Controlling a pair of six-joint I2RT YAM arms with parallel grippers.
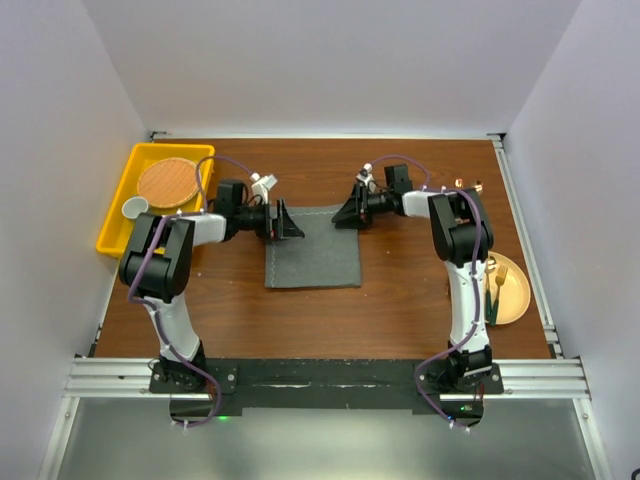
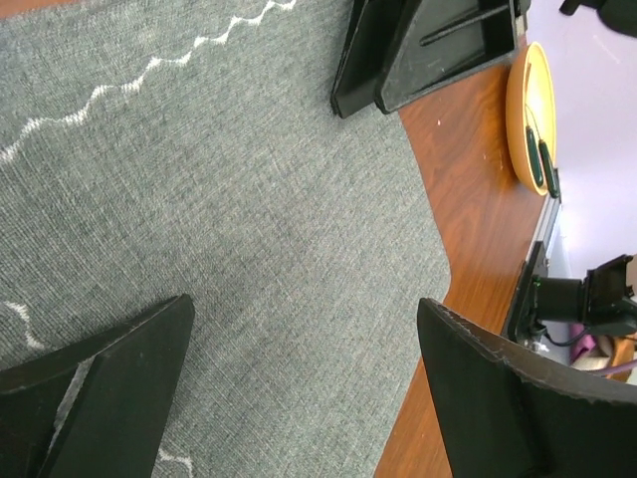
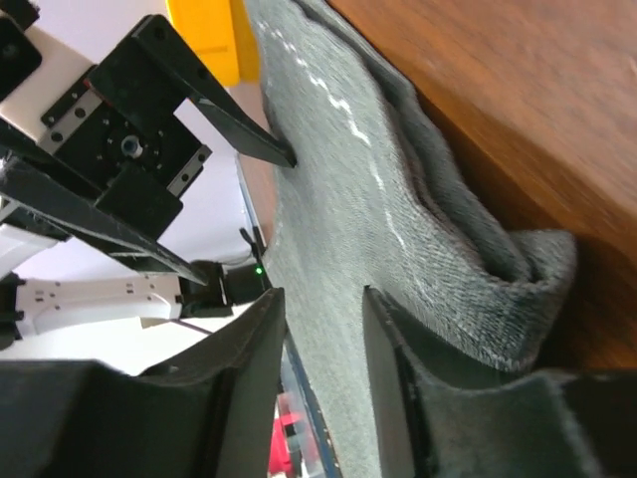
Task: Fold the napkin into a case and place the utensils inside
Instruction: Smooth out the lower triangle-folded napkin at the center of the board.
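Observation:
The dark grey napkin (image 1: 313,250) lies flat on the wooden table as a folded rectangle. My left gripper (image 1: 285,220) is at its far left corner. In the left wrist view its jaws stand wide open over the cloth (image 2: 249,229). My right gripper (image 1: 348,212) is at the far right corner. Its jaws are partly open, with a bunched edge of the napkin (image 3: 498,269) against one finger (image 3: 398,398). Slender utensils (image 1: 497,283) lie on the yellow plate (image 1: 518,300) at the right. Small copper tips (image 1: 467,184) show behind the right arm.
A yellow tray (image 1: 112,225) at the back left holds a round woven disc (image 1: 170,183) and a white cup (image 1: 134,208). The yellow plate also shows in the left wrist view (image 2: 526,90). White walls enclose the table on three sides.

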